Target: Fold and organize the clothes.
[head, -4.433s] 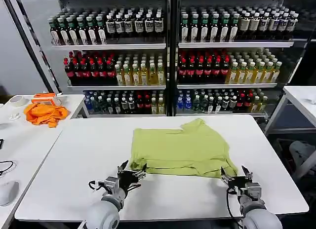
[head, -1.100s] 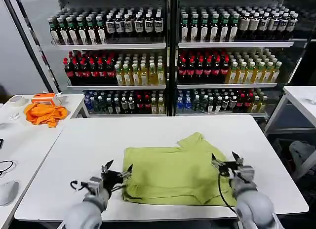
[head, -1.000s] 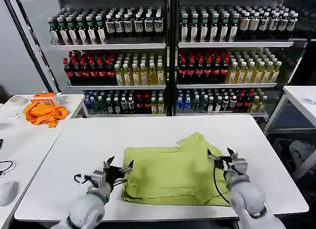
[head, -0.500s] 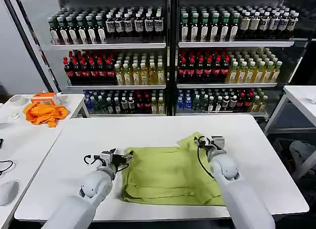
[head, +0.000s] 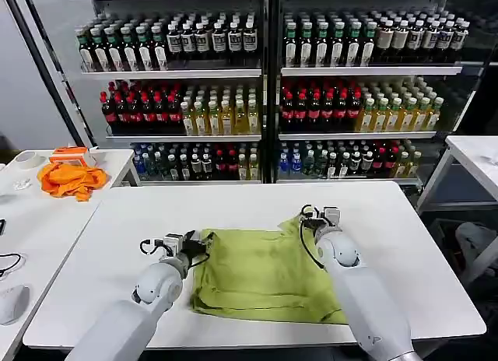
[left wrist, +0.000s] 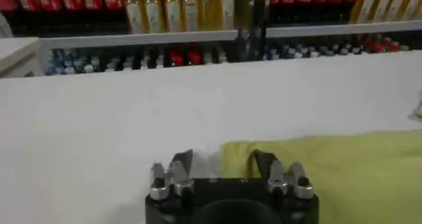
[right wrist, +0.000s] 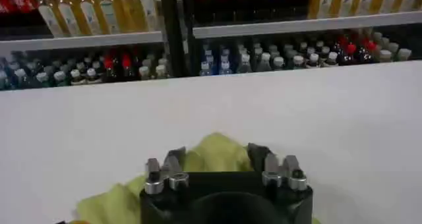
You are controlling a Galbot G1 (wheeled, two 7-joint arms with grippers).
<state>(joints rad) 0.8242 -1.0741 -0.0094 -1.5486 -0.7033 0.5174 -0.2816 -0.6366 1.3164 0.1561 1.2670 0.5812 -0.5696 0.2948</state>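
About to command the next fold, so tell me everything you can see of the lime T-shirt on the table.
The lime T-shirt is plain, soft-looking fabric with no print, lying mostly flat and roughly rectangular on the white table, reaching toward its near edge. Its far right corner is bunched into a raised hump. The left pincer, open, is at its far left corner; the right pincer, open, is at the hump. Whether either touches the fabric is unclear.

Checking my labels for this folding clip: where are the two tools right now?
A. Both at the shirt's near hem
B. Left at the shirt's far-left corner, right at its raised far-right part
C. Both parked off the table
B: in the head view the left tool sits at the far-left corner of the lime T-shirt, and the right tool at its bunched far-right part.
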